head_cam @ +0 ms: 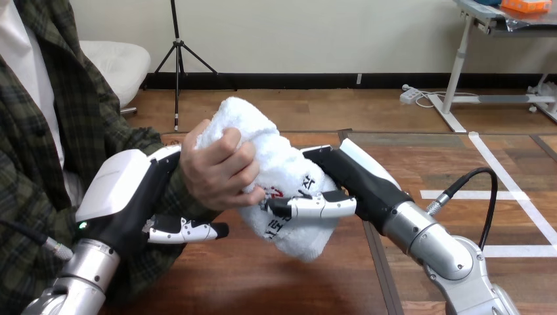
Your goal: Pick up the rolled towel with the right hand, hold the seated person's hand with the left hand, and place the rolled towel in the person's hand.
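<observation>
Towel, white, fluffy and rolled, with red and black print, is hanging above the wooden tabletop. We are clamping its lower end in our right robot hand, thumb lying across the front, while the person's hand is gripping its upper end. Our left robot hand is wrapping round the person's wrist.

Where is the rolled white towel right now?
The rolled white towel is at the head view's centre, above the wooden table, clasped by the person's hand on its left and the robot's right hand on its right.
</observation>
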Controlling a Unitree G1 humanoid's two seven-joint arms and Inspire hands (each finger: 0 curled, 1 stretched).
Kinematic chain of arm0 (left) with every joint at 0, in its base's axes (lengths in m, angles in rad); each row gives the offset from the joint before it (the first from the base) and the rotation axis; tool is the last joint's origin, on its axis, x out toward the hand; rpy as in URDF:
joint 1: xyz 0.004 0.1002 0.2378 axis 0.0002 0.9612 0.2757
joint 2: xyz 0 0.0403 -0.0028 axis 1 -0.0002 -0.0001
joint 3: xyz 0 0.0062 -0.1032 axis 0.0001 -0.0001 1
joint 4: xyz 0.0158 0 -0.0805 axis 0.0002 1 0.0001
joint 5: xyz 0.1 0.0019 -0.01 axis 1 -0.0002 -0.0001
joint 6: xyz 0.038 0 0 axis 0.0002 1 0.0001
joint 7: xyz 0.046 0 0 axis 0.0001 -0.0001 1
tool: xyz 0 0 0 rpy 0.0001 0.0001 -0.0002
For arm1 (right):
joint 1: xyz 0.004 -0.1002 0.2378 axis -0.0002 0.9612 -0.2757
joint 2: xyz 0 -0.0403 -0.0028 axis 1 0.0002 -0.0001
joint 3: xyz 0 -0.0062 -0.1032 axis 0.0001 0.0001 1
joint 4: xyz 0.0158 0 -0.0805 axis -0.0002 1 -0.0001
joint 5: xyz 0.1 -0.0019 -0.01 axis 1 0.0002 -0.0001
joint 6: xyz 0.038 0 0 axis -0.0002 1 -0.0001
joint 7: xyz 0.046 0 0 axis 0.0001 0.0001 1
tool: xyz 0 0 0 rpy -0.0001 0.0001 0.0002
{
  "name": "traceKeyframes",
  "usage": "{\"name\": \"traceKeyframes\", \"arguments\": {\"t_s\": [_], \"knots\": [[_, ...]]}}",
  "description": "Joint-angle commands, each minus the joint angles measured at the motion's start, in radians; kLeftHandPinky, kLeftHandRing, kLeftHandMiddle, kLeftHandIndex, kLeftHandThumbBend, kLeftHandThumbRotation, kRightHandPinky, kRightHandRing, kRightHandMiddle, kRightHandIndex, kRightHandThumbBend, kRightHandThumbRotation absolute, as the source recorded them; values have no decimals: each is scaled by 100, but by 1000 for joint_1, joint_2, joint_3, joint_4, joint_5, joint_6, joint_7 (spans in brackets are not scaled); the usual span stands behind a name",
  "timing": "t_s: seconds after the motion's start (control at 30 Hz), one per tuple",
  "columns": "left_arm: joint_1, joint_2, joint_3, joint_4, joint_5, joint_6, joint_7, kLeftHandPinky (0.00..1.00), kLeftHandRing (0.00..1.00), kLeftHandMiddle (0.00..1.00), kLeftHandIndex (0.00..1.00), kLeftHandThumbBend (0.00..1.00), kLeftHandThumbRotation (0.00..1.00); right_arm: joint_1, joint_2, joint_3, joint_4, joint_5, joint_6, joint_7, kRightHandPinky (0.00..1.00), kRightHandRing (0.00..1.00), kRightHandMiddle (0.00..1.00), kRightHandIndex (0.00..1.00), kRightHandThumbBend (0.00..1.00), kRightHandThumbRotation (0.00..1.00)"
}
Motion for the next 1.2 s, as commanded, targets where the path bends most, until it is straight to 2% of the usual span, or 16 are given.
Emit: {"name": "traceKeyframes", "arguments": {"t_s": [0.0, 0.27, 0.43, 1.07, 1.17], "knots": [[-20, -4, -34, -60, 25, 9, -10, 85, 94, 97, 99, 100, 40, -62, -4, -7, -70, 11, -14, -1, 93, 97, 98, 99, 100, 65], [-20, 0, -32, -67, 40, 24, -18, 94, 99, 100, 100, 100, 47, -68, -14, -17, -52, 35, -31, 4, 98, 100, 100, 100, 100, 70], [-17, -1, -31, -77, 52, 32, -18, 98, 100, 100, 100, 100, 54, -67, -24, -20, -53, 30, -33, -1, 100, 100, 100, 100, 100, 74], [-13, -7, -28, -64, 88, 18, 35, 100, 100, 100, 100, 100, 69, -39, -43, -46, -62, 34, -57, -24, 100, 100, 100, 100, 100, 80], [-12, -12, -26, -53, 76, 1, 49, 100, 100, 100, 100, 100, 70, -33, -41, -53, -62, 37, -64, -32, 100, 100, 100, 100, 100, 81]]}}
